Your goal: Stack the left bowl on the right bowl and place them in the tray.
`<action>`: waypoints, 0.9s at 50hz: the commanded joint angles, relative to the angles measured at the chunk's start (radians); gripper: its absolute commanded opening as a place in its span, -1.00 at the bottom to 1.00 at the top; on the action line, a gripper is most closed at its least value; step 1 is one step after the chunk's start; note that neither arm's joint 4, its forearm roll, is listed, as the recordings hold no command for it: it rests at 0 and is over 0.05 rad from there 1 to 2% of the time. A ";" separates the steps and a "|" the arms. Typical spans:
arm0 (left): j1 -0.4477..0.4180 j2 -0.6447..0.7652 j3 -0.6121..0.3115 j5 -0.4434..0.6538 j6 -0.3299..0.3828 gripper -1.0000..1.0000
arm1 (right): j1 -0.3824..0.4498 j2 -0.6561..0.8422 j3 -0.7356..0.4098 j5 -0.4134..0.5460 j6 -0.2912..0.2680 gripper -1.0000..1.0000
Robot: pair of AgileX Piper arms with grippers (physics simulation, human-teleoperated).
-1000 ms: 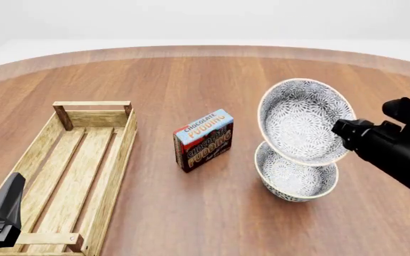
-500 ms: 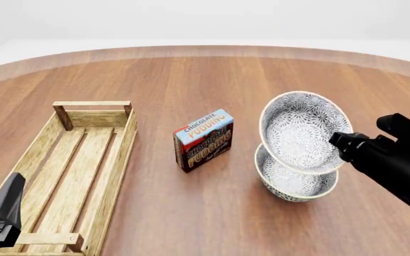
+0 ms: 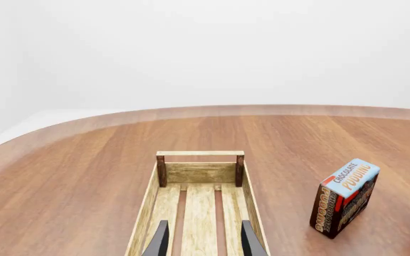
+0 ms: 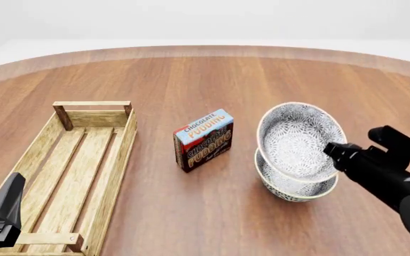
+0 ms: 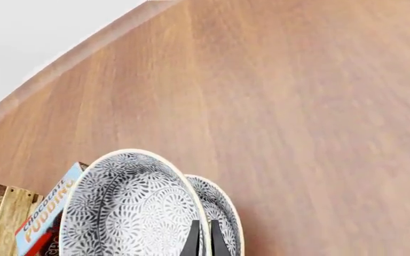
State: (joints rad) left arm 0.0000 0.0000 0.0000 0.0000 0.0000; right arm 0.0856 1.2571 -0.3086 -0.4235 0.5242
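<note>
At the far left the left gripper [image 4: 2, 216] hangs over the near end of the tray [image 4: 119, 154], its fingers apart with nothing between them, as the left wrist view shows. The tray's long axis runs away from the arms, and it lies well apart from the bowls. In the middle stands the chocolate pudding box [image 4: 203, 140], upright, between tray and bowls. To the right, the left bowl [image 4: 298, 140] is held tilted, its opening turned toward the camera, directly over the right bowl [image 4: 290, 184], which rests on the table [image 4: 190, 80]. The held bowl's lower edge looks to dip into the resting bowl, though whether they touch I cannot tell. The right gripper [image 4: 333, 151] is clamped on the held bowl's rim at its right side; the right wrist view shows its fingers [image 5: 194, 240] close together across that rim. The relation that matters seems to be held bowl above resting bowl, nearly centred, so it likely needs levelling and lowering before release.
</note>
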 commanded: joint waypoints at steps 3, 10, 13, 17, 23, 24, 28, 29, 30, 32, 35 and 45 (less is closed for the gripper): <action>0.000 0.000 0.000 0.000 0.000 1.00 | -0.001 0.019 0.014 -0.031 0.010 -1.00; 0.000 0.000 0.000 0.000 0.000 1.00 | 0.000 0.031 0.024 -0.049 0.011 -1.00; 0.000 0.000 0.000 0.000 0.000 1.00 | 0.001 0.038 0.025 -0.054 0.009 -1.00; 0.000 0.000 0.000 0.000 0.000 1.00 | 0.004 0.044 0.029 -0.059 0.009 -1.00; 0.000 0.000 0.000 0.000 0.000 1.00 | 0.010 0.060 0.030 -0.067 0.001 -1.00; 0.000 0.000 0.000 0.000 0.000 1.00 | 0.012 0.065 0.030 -0.069 0.001 -1.00; 0.000 0.000 0.000 0.000 0.000 1.00 | 0.014 0.079 0.027 -0.074 -0.006 -1.00; 0.000 0.000 0.000 0.000 0.000 1.00 | 0.016 0.076 0.027 -0.073 -0.008 -1.00; 0.000 0.000 0.000 0.000 0.000 1.00 | 0.015 0.073 0.024 -0.065 -0.014 -1.00; 0.000 0.000 0.000 0.000 0.000 1.00 | 0.015 0.071 0.022 -0.062 -0.015 1.00; 0.000 0.000 0.000 0.000 0.000 1.00 | 0.016 0.060 0.021 -0.055 -0.018 1.00; 0.000 0.000 0.000 0.000 0.000 1.00 | 0.015 0.034 0.019 -0.037 -0.024 1.00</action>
State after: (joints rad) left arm 0.0000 0.0000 0.0000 0.0000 0.0000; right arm 0.0994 1.3049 -0.2870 -0.4704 0.5056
